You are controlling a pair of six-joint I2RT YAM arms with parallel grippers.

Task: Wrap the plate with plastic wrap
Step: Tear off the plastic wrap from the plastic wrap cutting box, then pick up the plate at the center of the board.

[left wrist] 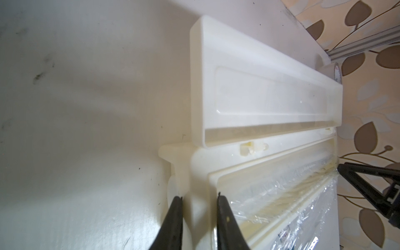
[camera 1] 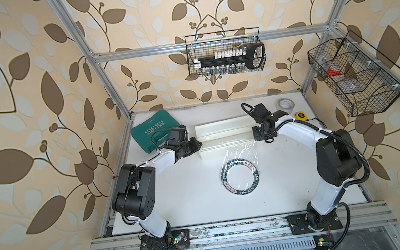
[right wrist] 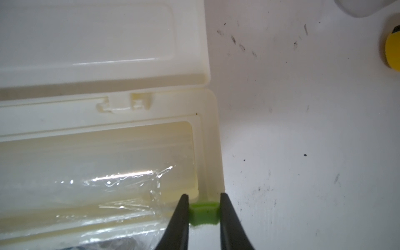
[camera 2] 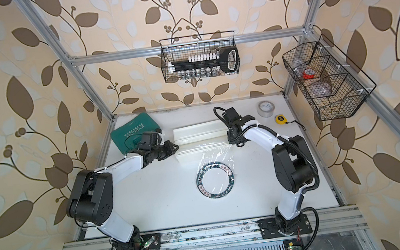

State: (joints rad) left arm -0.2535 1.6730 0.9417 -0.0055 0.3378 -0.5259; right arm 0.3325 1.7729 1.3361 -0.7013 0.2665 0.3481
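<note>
My left gripper (left wrist: pixel 198 195) clamps the box (left wrist: pixel 259 97) end, jaws narrow; my right gripper (right wrist: pixel 204 194) pinches its green tab (right wrist: pixel 203 213) (wrap (camera 1: pixel 237 152) drapes the plate (camera 1: pixel 259 174)).

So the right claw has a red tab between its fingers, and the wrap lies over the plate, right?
No, the tab is green, not red; the right wrist view shows it. The right claw has it between its fingers, and the wrap lies over the plate.

A robot lab cell: aluminium frame (camera 1: pixel 143 51), leaf wallpaper (camera 1: pixel 27 75), tool-filled wire basket (camera 1: pixel 192 60), white table (camera 1: pixel 190 198).
</note>
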